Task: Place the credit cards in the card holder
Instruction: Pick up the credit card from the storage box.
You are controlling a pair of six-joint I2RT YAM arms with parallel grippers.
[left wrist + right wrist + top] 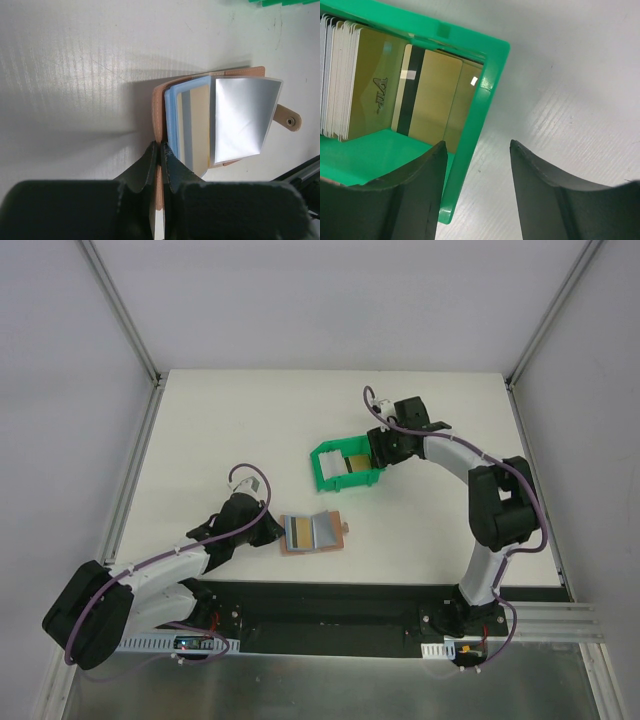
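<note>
The tan card holder (313,532) lies open on the table, a gold card (199,125) in its blue-grey pockets and its snap tab (289,119) to the right. My left gripper (160,150) is shut on the holder's left leather edge; it also shows in the top view (272,531). My right gripper (477,146) is open and straddles the wall of the green bin (485,95): one finger (415,190) is inside, the other outside over the table. In the bin stand gold cards (427,97) and a stack of white cards (335,75).
The green bin (330,477) sits mid-table, just beyond the card holder. White walls and metal frame rails (128,470) edge the table. A black base strip (330,605) runs along the near edge.
</note>
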